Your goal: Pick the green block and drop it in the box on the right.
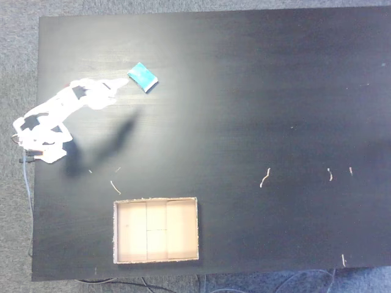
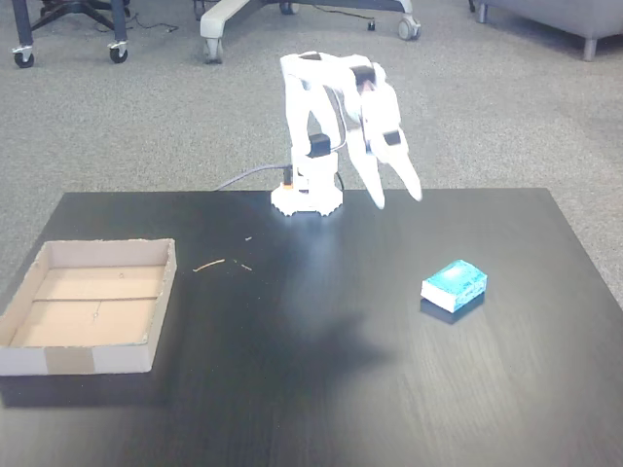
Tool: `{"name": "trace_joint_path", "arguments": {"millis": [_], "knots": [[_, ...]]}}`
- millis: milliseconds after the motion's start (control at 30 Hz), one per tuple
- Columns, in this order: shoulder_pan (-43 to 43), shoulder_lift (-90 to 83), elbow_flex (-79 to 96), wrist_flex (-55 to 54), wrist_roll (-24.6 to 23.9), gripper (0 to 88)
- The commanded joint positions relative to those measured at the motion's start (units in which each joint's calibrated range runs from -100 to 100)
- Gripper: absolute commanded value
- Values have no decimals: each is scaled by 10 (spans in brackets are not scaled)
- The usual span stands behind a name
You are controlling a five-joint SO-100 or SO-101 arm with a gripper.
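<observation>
The green block (image 1: 143,77) (image 2: 454,285), small and teal with a whitish edge, lies flat on the black table. My white gripper (image 1: 120,90) (image 2: 397,197) hangs open above the table with nothing between its fingers. In both fixed views it is apart from the block: just left of it in the top-down fixed view, behind and left of it in the front fixed view. The box (image 1: 156,199) (image 2: 78,358), a shallow tan cardboard tray, sits empty at the table's near edge in the top-down fixed view and at the left in the front fixed view.
Thin scraps of debris (image 1: 264,177) (image 2: 209,265) lie scattered on the black table (image 1: 256,91). The arm's base (image 2: 307,199) stands at the table's edge with a cable (image 2: 243,177) trailing off. Chair wheels (image 2: 209,44) stand on the carpet behind.
</observation>
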Motion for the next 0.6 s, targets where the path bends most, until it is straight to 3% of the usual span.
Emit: {"name": "trace_joint_path", "arguments": {"millis": [0,100,567], "knots": [[7,103,-88,5,6,484],[1,180,-142,5,4,523],[-34,552,-509,39,2,517]]}}
